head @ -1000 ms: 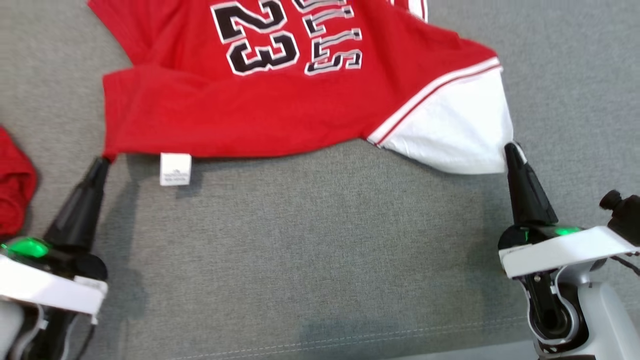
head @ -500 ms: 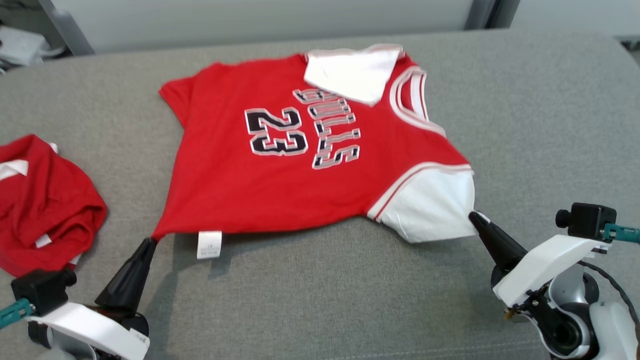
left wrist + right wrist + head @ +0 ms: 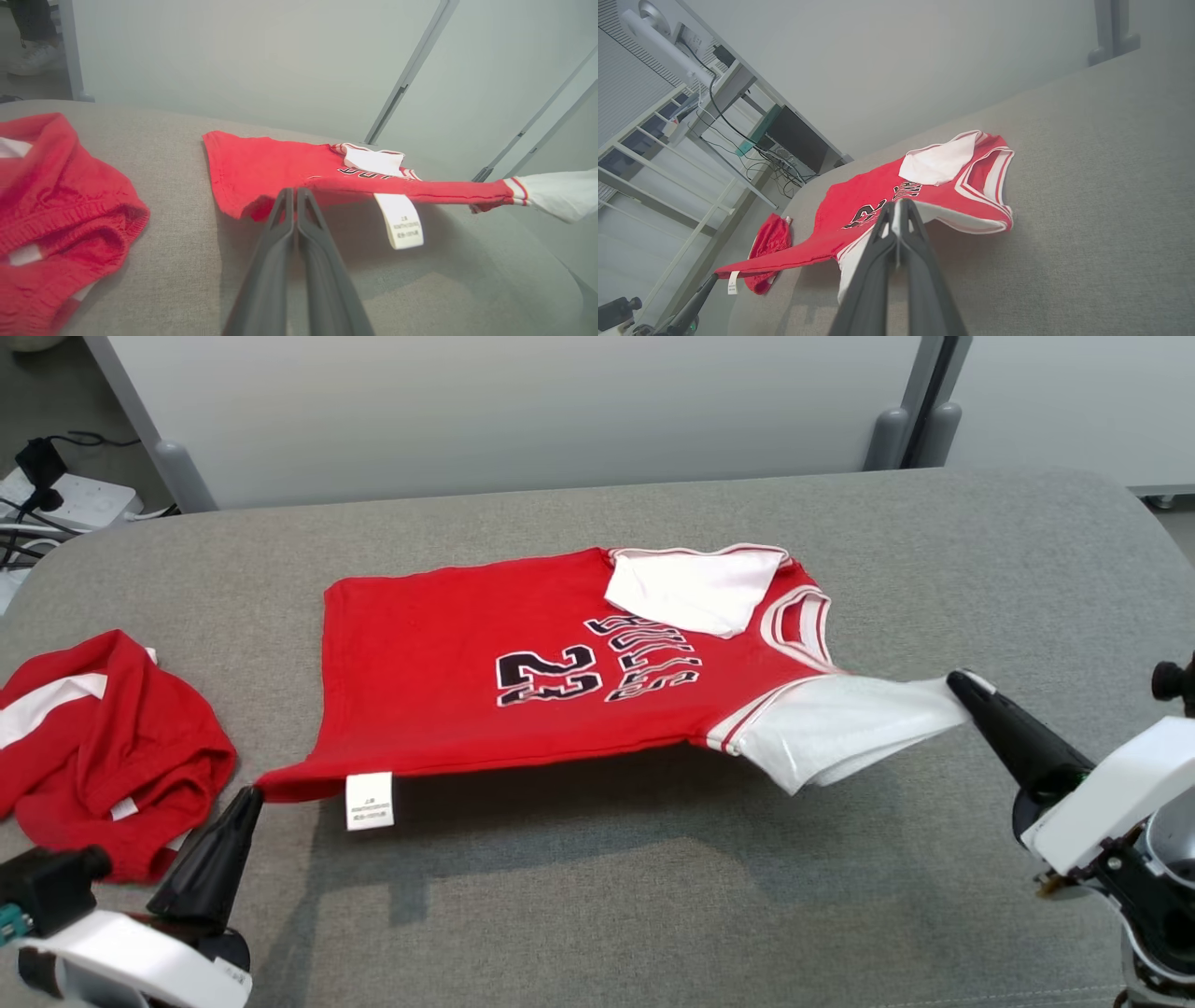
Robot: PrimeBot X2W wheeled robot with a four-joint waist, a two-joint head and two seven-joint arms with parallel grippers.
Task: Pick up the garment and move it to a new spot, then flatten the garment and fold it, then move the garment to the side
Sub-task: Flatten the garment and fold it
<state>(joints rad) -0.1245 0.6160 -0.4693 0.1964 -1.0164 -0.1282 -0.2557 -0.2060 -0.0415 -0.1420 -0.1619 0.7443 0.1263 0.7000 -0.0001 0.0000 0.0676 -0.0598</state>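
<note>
Now, jersey (image 3: pixel 448 672) over grey cushion (image 3: pixel 597 915); pale wall (image 3: pixel 523 411).

1. Two red garments out here: the jersey (image 3: pixel 448 681) numbered 23, and a crumpled red heap (image 3: pixel 112 747).
2. Two grippers, both mine: left gripper (image 3: pixel 250 795), right gripper (image 3: pixel 957 683).
3. Two white sleeves: far sleeve (image 3: pixel 695 593), near sleeve (image 3: pixel 840 728).
4. One white label (image 3: pixel 370 800).
5. One grey padded surface (image 3: pixel 597 896).

The head camera looked down from above the desk (image 3: pixel 597 896); both wrist cameras sat low, close, facing across it. All three shared the spread garment (image 3: pixel 448 681).
</note>
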